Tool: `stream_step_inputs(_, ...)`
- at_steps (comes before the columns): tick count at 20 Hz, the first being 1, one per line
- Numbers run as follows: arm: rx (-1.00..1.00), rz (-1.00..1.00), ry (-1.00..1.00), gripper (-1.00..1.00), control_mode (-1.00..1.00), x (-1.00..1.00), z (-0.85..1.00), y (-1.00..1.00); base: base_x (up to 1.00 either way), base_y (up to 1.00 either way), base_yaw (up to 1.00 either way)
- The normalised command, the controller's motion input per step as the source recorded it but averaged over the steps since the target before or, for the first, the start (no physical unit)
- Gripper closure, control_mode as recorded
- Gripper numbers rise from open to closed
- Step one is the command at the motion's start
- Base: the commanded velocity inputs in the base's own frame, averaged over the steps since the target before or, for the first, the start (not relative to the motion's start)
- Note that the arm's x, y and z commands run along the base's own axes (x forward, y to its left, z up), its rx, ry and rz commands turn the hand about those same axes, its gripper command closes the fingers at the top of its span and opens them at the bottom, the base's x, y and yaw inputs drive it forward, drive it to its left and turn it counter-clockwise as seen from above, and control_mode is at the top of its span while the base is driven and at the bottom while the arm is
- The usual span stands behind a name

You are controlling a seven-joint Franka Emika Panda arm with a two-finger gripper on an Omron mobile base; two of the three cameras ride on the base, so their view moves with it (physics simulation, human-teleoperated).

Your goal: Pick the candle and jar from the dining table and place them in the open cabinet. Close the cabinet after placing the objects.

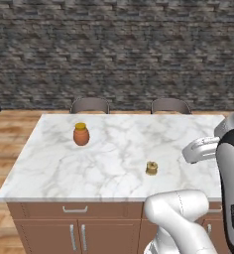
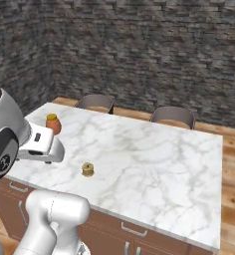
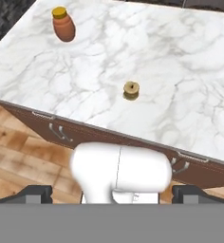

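candle (image 1: 151,168) sits upright near front edge of dining table (image 1: 119,149), well apart from orange pot (image 1: 81,134) far left. gripper (image 3: 112,192) hangs above near edge, jaws fully open, empty. we judge candle light, stiff (waxy, maybe slippery); pinch across sides.

Tiny tan-gold spool-like candle (image 1: 151,168) (image 2: 88,169) (image 3: 131,89) upright near the white marble dining table's (image 1: 114,144) front edge.
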Motion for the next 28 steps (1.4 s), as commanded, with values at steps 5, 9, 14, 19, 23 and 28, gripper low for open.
stream_step_inputs(5, 0.00, 0.00, 0.02, -1.00, -1.00, 0.28, -0.29, 0.00, 0.00, 0.00, 0.00)
stream_step_inputs(9, 0.00, 0.00, 0.00, -1.00, -1.00, 0.30, -0.38, 0.00, 0.00, 0.00, 0.00)
stream_step_inputs(14, 0.00, 0.00, 0.00, -1.00, -1.00, 0.31, -0.31, 0.00, 0.00, 0.00, 0.00)
stream_step_inputs(19, 0.00, 0.00, 0.00, -1.00, -1.00, 0.28, -0.18, 0.00, 0.00, 0.00, 0.00)
stream_step_inputs(23, -0.01, 0.00, 0.00, -1.00, -1.00, 0.27, -0.19, 0.00, 0.00, 0.00, 0.00)
stream_step_inputs(28, 0.00, 0.00, 0.01, -1.00, -1.00, 0.14, -0.23, -0.01, 0.00, 0.00, 0.00)
